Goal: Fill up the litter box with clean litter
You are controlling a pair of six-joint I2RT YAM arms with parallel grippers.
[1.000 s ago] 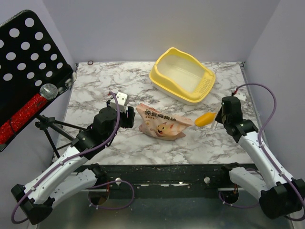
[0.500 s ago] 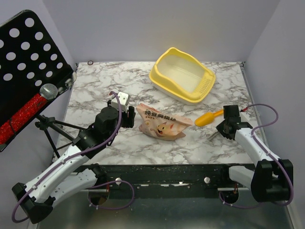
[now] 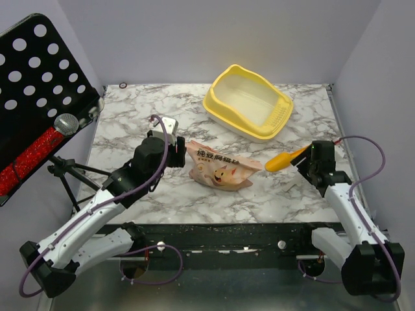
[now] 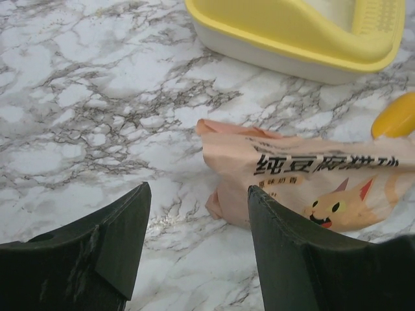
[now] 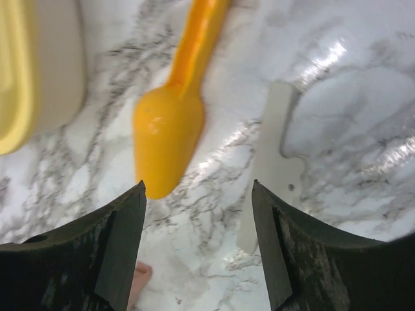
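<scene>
On the marble-patterned table (image 3: 130, 116) stand one litter box, one bag and one scoop.

1. Litter box (image 3: 211, 103): one piece, moulded pale-yellow plastic, roughly rectangular with rounded corners and a raised rim, smooth pale interior. It sits at the far centre-right of the table, apart from both arms.
2. Printed paper bag (image 3: 220, 166): one piece, tan, crumpled, lying flat near the table centre, with black characters and a cartoon cat face on its upper side.
3. Scoop (image 3: 282, 161): one piece, glossy yellow-orange plastic, oval bowl and straight handle, lying between the bag and the right arm.
4. Flat off-white strip (image 5: 272, 162): one piece, lying on the table just beside the scoop.

Left gripper (image 4: 198, 191): black fingers spread apart, gripping nothing, high over the table with the bag's crumpled end just ahead.

Right gripper (image 5: 198, 188): fingers spread apart, gripping nothing, above bare marble with the scoop bowl ahead of its left finger.
</scene>
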